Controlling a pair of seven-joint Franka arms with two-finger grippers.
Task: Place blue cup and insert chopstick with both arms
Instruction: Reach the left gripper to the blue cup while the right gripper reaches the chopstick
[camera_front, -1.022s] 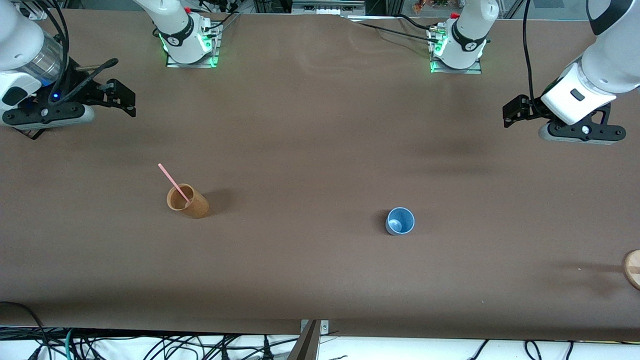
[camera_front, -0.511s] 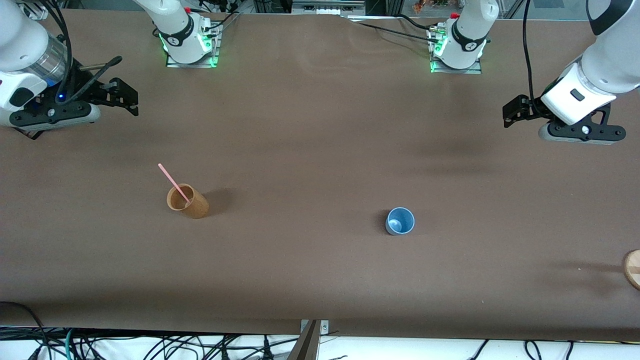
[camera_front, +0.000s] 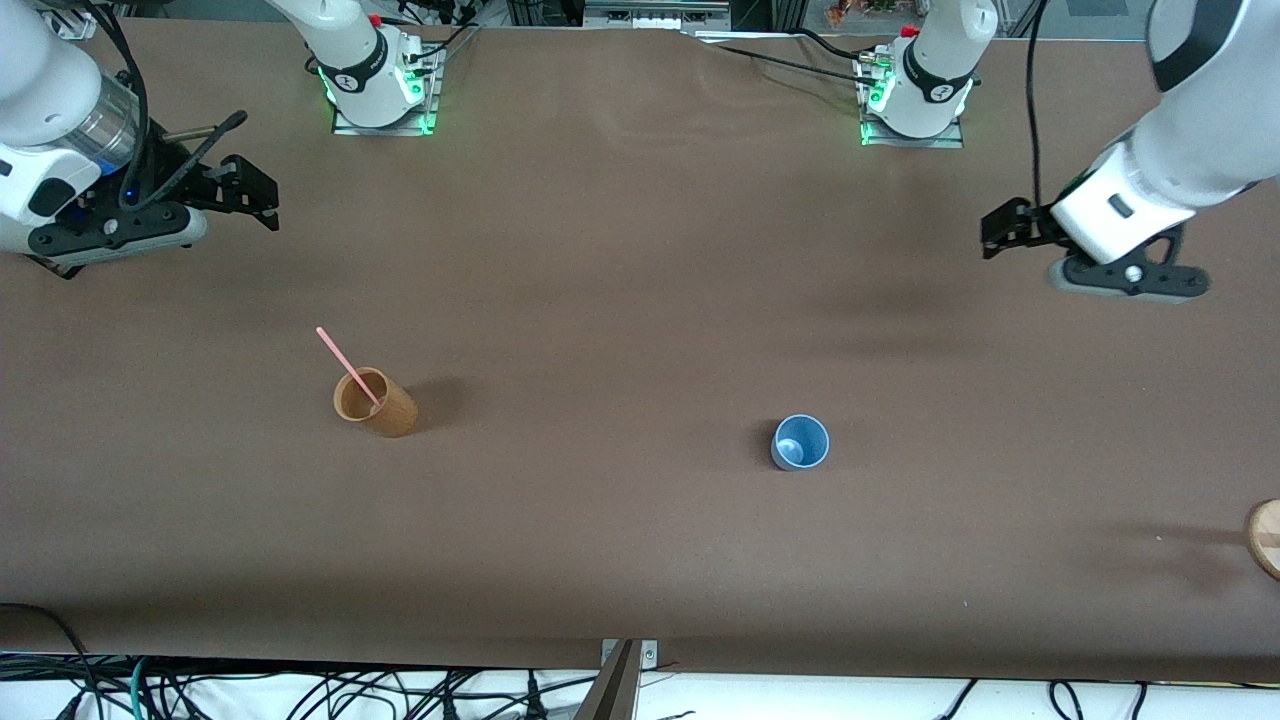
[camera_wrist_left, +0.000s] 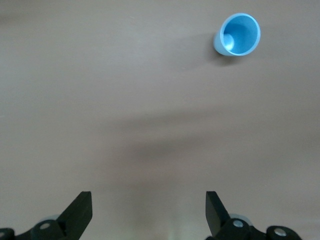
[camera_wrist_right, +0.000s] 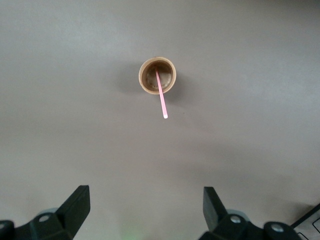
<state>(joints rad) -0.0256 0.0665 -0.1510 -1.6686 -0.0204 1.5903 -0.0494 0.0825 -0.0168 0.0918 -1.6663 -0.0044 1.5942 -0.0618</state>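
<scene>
The blue cup (camera_front: 801, 442) stands upright on the tabletop (camera_front: 620, 260), nearer to the front camera than the left end effector (camera_front: 1003, 232), which hangs open and empty over the left arm's end. The right end effector (camera_front: 250, 195), also open, hangs over its end. The chopstick (camera_front: 348, 368) leans in the tan cup (camera_front: 374, 402). Nothing blocks either approach.

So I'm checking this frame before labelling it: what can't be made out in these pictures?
- Round wooden thing toward the left arm's end of the table: cut off by the front view's edge, so its identity is unclear.
- Thin pink chopstick: its lower end is hidden inside the tan-orange wooden-looking cup.
- Left gripper and right gripper, both open: their bodies are cropped by the wrist views' edges.
- Small light-blue plastic cup: nothing visible inside.
</scene>
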